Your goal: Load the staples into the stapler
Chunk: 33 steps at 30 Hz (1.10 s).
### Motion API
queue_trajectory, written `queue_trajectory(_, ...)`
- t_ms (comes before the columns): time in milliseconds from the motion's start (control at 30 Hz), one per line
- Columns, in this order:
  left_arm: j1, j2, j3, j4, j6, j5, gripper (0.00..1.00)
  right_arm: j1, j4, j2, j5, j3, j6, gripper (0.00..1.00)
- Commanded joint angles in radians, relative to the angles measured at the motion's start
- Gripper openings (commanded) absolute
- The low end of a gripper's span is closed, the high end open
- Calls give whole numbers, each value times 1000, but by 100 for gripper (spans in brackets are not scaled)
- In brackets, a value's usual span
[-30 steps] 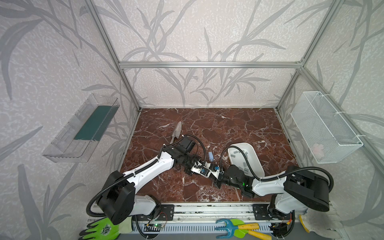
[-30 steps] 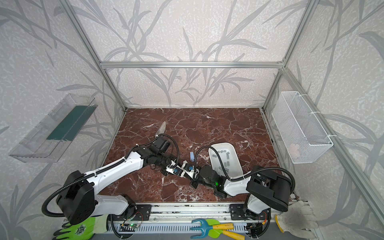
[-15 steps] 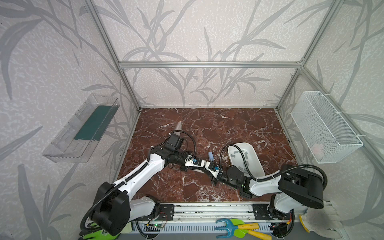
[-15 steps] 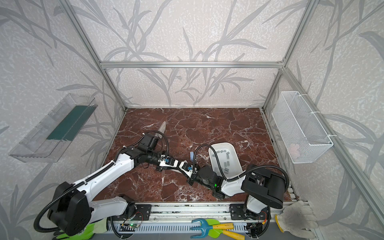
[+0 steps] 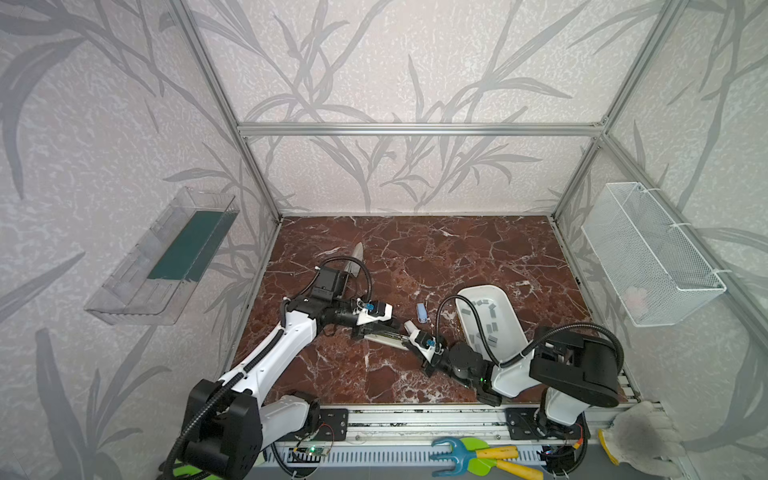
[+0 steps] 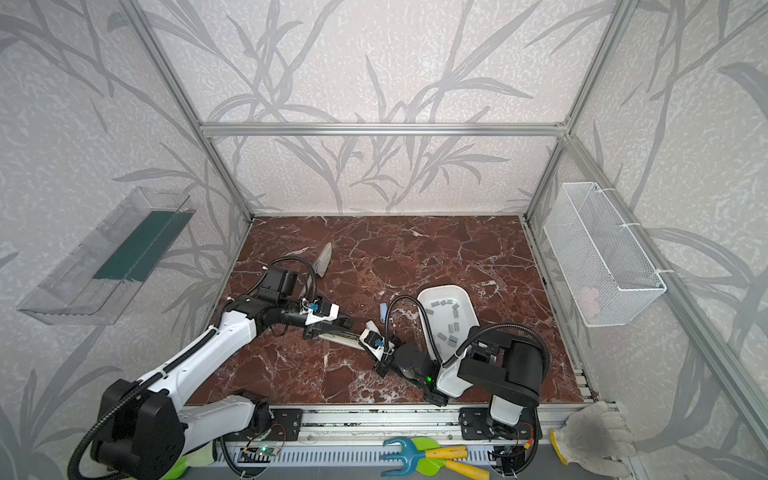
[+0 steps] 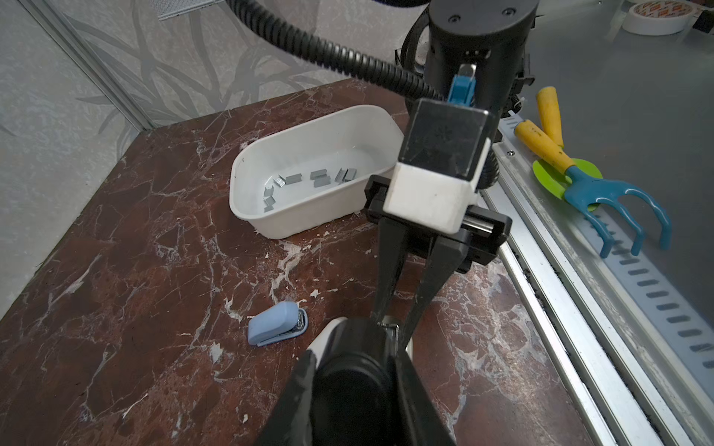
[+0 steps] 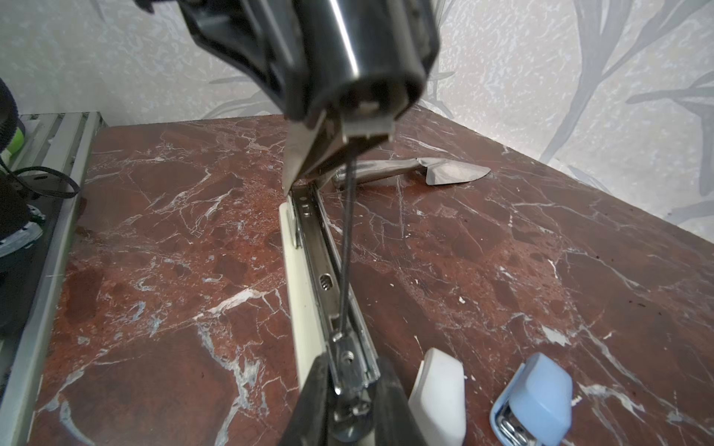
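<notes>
A large stapler [image 5: 384, 337] stands open on the marble table between my two grippers. My left gripper [image 5: 362, 329] [image 7: 353, 355] is shut on the stapler's black top part [image 7: 355, 378]. My right gripper [image 5: 409, 337] [image 8: 349, 390] is shut on the end of the stapler's metal magazine [image 8: 322, 266], which rests on the white base [image 8: 297, 278]. A thin spring rod runs above the magazine. The staples [image 5: 484, 322] [image 7: 318, 179], small grey strips, lie loose in a white tub [image 5: 478, 288] [image 7: 301, 222] right of the grippers.
A small blue stapler [image 5: 422, 311] [image 8: 537, 394] lies just behind the right gripper, next to a white one [image 8: 436, 386]. A silver trowel [image 5: 357, 262] lies behind the left arm. A wire basket [image 5: 652, 257] and a clear tray [image 5: 166, 257] hang on the side walls.
Both grippers and the stapler between them have shifted left on the table. The left arm has swung out and stretched lower. Both grips are unchanged.
</notes>
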Motion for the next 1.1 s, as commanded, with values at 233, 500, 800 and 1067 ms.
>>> queue_trajectory(233, 69, -85, -56, 560, -221, -40, 0, 157, -71, 21, 107, -35, 33, 0)
queue_trajectory(500, 94, -105, -132, 762, -313, -101, 6, 280, -2, 49, 294, -38, 58, 0)
queue_trajectory(800, 100, -94, -194, 919, -357, -184, 28, 408, 75, 118, 529, -6, 81, 0)
queue_trajectory(1067, 95, -54, -84, 573, -159, -28, 0, 429, 134, 24, 533, -62, 60, 11)
